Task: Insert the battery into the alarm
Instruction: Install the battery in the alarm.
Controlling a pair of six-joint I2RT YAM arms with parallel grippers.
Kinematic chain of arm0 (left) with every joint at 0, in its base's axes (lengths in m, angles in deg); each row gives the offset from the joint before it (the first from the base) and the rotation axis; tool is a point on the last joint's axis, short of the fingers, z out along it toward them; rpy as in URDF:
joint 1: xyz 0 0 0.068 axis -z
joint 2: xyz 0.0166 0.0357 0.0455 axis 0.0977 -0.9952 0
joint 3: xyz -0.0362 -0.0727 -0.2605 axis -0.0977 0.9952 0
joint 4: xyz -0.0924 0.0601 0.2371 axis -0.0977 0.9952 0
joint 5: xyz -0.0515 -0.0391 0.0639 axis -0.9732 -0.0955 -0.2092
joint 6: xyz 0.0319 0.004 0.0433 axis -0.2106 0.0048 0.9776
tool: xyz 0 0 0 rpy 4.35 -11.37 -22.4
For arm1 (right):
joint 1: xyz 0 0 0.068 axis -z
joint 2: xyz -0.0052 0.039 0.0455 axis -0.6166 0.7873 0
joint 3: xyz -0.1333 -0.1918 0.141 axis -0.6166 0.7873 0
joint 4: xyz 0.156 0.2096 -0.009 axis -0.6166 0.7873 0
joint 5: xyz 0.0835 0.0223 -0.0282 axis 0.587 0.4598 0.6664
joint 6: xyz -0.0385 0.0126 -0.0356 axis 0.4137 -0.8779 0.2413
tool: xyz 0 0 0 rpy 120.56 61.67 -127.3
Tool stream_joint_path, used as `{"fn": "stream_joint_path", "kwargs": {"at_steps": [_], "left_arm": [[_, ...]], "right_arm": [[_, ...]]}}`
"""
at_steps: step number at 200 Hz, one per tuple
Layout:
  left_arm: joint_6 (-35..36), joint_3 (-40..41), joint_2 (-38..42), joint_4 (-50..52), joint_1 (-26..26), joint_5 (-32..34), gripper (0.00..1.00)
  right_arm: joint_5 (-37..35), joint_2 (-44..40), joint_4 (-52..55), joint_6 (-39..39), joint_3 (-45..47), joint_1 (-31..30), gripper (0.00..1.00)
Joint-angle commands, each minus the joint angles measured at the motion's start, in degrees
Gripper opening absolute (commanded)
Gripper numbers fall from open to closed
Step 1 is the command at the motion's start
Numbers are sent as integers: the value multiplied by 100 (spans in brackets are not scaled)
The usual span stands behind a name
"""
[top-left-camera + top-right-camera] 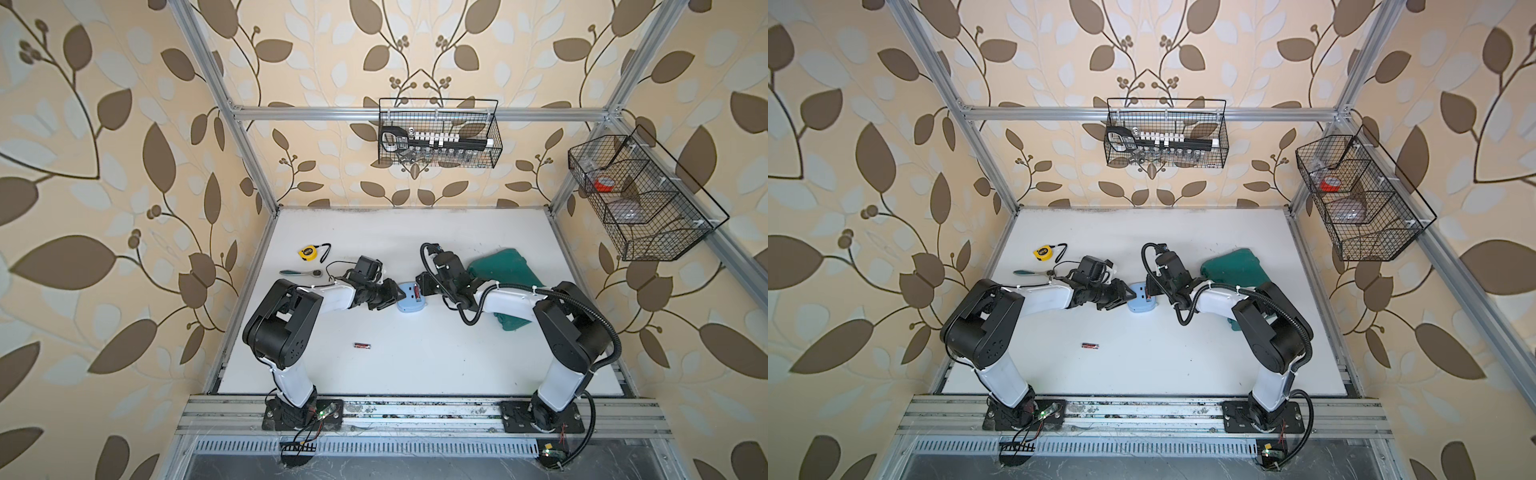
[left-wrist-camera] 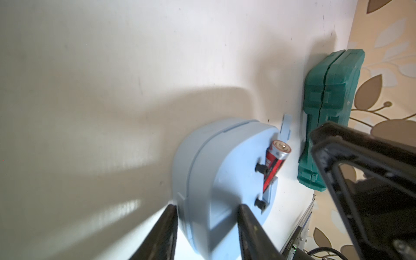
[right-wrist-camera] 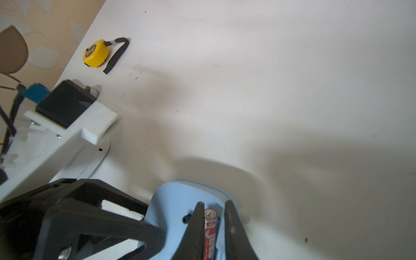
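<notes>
The light blue alarm (image 1: 409,299) (image 1: 1142,301) lies back-up mid-table. My left gripper (image 2: 208,209) (image 1: 395,296) is shut on the alarm's (image 2: 213,171) edge, one finger on each side. A red battery (image 2: 275,162) sits tilted in the alarm's back compartment, one end sticking out. My right gripper (image 3: 213,204) (image 1: 423,286) hovers over this battery (image 3: 210,225), jaws narrowly apart with a gap beside it; in the left wrist view it is not gripped. A second battery (image 1: 362,345) (image 1: 1090,345) lies loose nearer the front. A small blue cover piece (image 2: 286,126) lies beside the alarm.
A green case (image 1: 500,270) (image 2: 333,117) lies right of the alarm, under the right arm. A yellow tape measure (image 1: 307,252) (image 3: 95,53) and a ratchet (image 1: 301,273) lie at the left. Wire baskets (image 1: 438,133) (image 1: 640,199) hang on the back and right walls.
</notes>
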Motion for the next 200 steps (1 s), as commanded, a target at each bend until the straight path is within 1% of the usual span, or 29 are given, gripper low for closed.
{"fn": "stream_joint_path", "kwargs": {"at_steps": [1, 18, 90, 120, 178, 200], "left_arm": [[207, 11, -227, 618, 38, 333, 45], [206, 10, -235, 611, 38, 333, 45], [188, -16, -327, 610, 40, 290, 44], [180, -22, -335, 635, 38, 306, 44], [162, -42, -351, 682, 39, 298, 44], [153, -35, -344, 672, 38, 280, 44]], "right_arm": [[328, 234, 381, 178, -342, -3, 13], [350, 288, 437, 198, -397, -9, 10], [613, 368, 570, 239, -338, -6, 3], [689, 342, 475, 190, -174, -9, 2], [567, 350, 254, -80, 267, -3, 0], [728, 324, 120, -173, 406, -6, 0]]}}
